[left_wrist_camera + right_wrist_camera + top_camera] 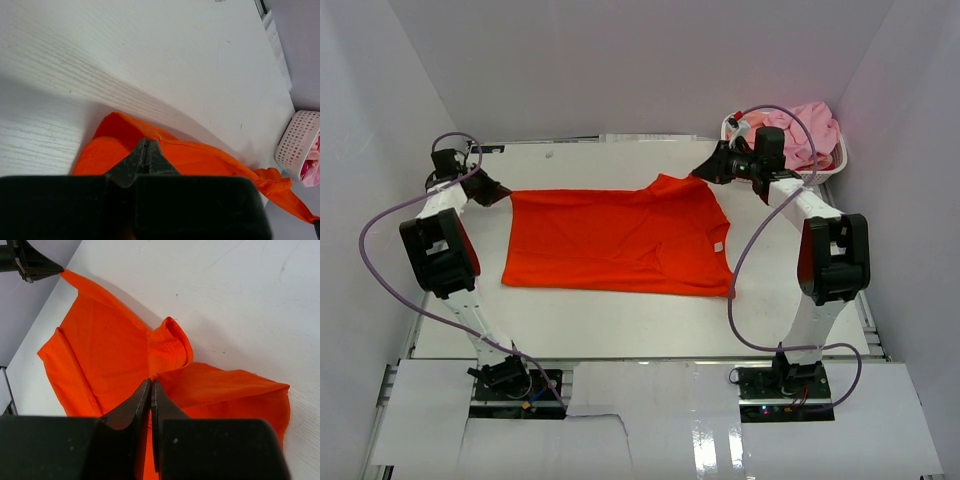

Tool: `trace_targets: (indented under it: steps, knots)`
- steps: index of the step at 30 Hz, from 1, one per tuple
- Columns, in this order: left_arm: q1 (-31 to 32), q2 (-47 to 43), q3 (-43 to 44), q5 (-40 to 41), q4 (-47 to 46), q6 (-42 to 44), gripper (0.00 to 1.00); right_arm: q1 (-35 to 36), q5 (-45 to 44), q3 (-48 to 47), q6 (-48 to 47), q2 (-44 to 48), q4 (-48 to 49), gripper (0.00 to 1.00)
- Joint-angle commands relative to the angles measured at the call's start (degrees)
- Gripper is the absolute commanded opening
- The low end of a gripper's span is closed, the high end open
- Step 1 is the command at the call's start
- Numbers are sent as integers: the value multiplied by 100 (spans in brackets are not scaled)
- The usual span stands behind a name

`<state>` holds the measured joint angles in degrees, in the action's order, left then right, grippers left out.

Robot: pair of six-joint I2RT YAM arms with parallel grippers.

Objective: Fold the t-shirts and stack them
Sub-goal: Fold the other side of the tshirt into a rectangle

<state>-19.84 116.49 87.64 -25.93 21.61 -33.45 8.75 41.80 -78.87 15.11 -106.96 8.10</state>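
Note:
A bright orange-red t-shirt (620, 240) lies spread across the middle of the white table, its hem to the left. My left gripper (503, 195) is shut on the shirt's far left corner; the left wrist view shows its jaws (147, 141) pinching the orange cloth (200, 157). My right gripper (698, 176) is shut on the far right edge near a sleeve, and the cloth (100, 355) rises in folds to the closed jaws (151, 382). Pink t-shirts (810, 130) are heaped in the basket.
A white perforated basket (828, 175) stands at the table's far right corner, also seen in the left wrist view (300, 142). White walls enclose the table on three sides. Purple cables loop from both arms. The left gripper (30, 262) shows in the right wrist view.

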Motion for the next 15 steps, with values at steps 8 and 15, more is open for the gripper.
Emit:
trace_targets:
  steps: [8,15]
  knots:
    - [-64,-618,-167,-17,-16,58,0,-14,56,425,-149,641,280,8]
    - [-117,-732,-317,9,45,93,0,-14,56,636,-158,904,271,8]
